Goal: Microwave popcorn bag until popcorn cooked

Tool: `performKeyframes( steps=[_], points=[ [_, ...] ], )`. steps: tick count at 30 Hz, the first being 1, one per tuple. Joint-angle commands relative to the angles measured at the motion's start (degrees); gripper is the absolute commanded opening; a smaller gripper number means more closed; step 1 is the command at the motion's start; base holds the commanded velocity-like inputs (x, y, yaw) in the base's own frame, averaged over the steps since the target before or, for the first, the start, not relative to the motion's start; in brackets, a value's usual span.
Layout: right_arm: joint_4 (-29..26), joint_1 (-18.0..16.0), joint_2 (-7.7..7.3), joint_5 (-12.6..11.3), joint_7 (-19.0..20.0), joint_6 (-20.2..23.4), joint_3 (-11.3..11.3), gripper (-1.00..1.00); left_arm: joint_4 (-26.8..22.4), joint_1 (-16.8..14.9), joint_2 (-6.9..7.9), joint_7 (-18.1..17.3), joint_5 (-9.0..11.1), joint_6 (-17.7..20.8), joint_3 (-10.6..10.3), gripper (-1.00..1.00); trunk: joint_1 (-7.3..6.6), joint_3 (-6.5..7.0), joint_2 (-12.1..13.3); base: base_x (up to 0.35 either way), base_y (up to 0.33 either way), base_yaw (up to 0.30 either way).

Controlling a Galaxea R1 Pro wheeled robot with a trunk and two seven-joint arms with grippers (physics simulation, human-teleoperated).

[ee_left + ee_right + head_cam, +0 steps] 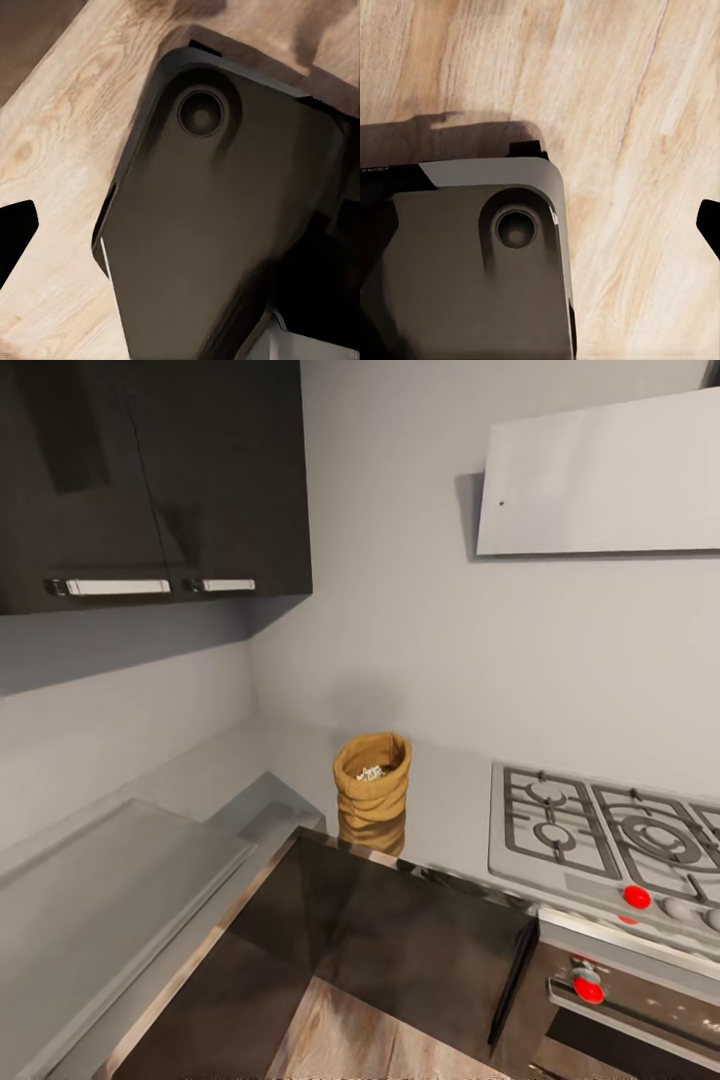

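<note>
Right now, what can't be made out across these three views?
- Right part of the steel gas hob: cut off by the head view's edge.
- Popcorn in the small tan burlap popcorn bag: the rolled rim hides most of it.
- Gripper states: in both wrist views, only dark robot base over pale wooden floor.

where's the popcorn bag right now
In the head view, the popcorn bag stands upright on the grey countertop near the corner, left of the gas hob.
</note>
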Motion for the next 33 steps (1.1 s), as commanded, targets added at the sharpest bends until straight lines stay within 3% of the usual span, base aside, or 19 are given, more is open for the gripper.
performKeyframes(
  steps=[1,3,5,7,33],
  points=[
    [0.19,-0.05,-0.03,0.54,-0.05,-0.34,-0.46,1.00,-0.57,0.01,0.06,0.12,0.98,-0.03,0.18,1.00,0.01,-0.15,-0.05,0.000,0.000,0.000],
    [0.20,-0.03,-0.02,0.54,-0.04,-0.34,-0.49,1.00,-3.55,0.01,0.14,2.81,3.06,0.61,0.20,1.00,0.01,-0.34,-0.05,0.000,0.000,0.000],
    [0.23,-0.02,-0.02,0.54,0.00,-0.34,-0.49,1.00,-5.73,0.01,0.13,6.67,3.84,2.26,0.20,1.00,0.01,-0.52,-0.05,0.000,0.000,0.000],
    [0.24,-0.02,-0.02,0.54,-0.02,-0.34,-0.49,1.00,-6.63,0.01,0.15,8.32,4.12,3.24,0.17,1.00,0.01,-0.70,-0.05,0.000,0.000,0.000],
    [0.20,-0.02,-0.11,0.54,-0.06,-0.35,-0.49,1.00,-5.90,0.01,-0.10,8.80,3.21,3.11,-0.77,1.00,0.01,-3.07,-0.05,0.000,0.000,0.000]
  ],
)
